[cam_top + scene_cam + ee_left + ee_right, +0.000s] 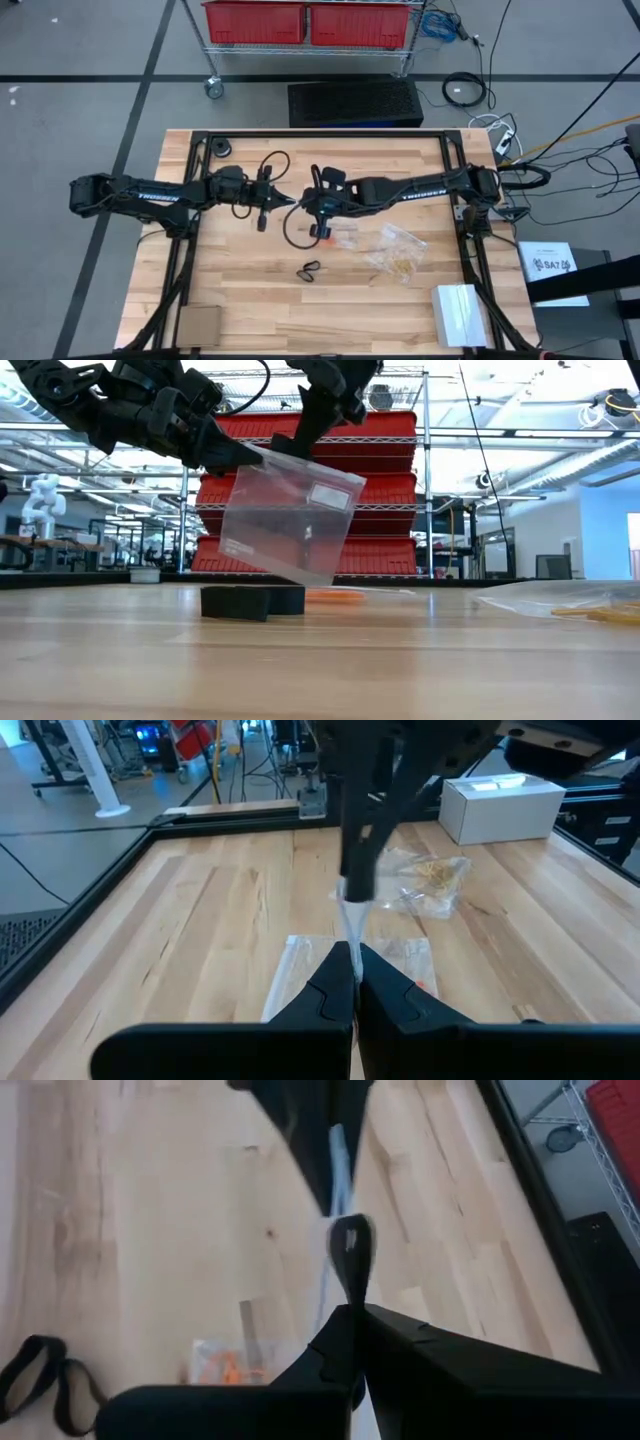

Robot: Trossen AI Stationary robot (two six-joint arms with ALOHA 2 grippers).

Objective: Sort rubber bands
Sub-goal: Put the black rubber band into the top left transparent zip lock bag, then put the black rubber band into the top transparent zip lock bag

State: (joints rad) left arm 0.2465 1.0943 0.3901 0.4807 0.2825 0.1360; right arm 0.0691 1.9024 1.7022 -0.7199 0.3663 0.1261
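Wooden table [240, 290] holds black rubber bands [309, 270]; large, wide, looped.

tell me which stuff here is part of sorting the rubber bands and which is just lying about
Job: black rubber bands; orange bands; tan bands in crinkled bag; clear bag, held up by left gripper and right gripper.
Lying about: white box; cardboard piece; black roll.

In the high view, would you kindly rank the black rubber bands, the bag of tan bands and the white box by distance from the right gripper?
From the right gripper:
1. Black rubber bands, on the wood just toward the table's front edge.
2. Clear plastic bag of tan bands, toward the right arm's side.
3. White box, at the front right corner.
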